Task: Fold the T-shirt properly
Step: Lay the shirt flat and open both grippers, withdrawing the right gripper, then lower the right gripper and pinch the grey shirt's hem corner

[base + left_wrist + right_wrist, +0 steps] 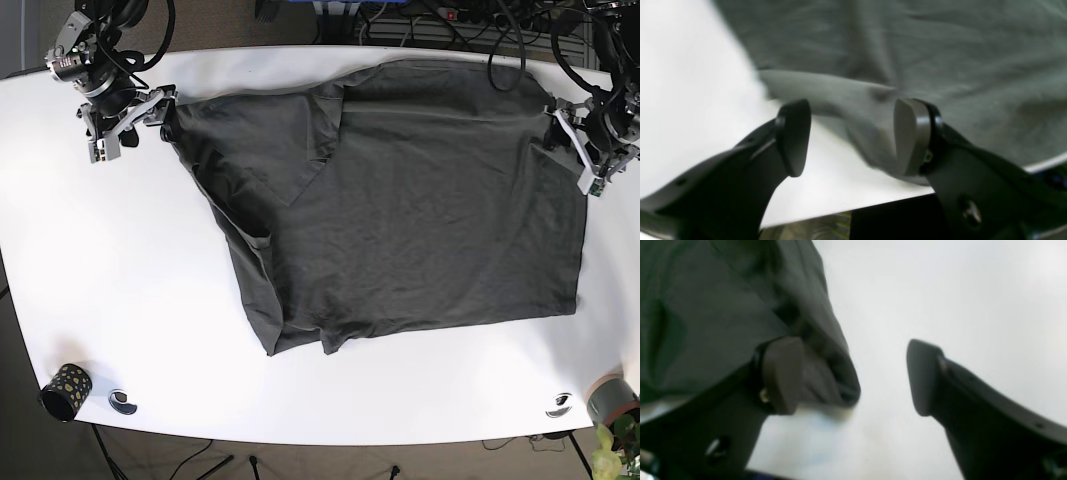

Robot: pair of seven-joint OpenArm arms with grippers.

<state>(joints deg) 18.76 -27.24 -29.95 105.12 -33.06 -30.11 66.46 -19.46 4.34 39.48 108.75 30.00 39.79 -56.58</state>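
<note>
Both grippers are spread wide and clamp nothing. The left gripper [853, 136] hovers above a hem edge of the dark grey T-shirt [400, 210], both pads clear of the cloth. The right gripper [853, 376] has one finger [783, 373] above a bunched corner of fabric, not touching it, the other over bare white table [120, 300]. The shirt lies spread and wrinkled across the table's middle, long axis running side to side between the grippers, soft matte knit on a smooth surface.

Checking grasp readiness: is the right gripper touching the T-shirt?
Not touching. The right wrist view shows the T-shirt edge lying below the right gripper's open fingers.
</note>
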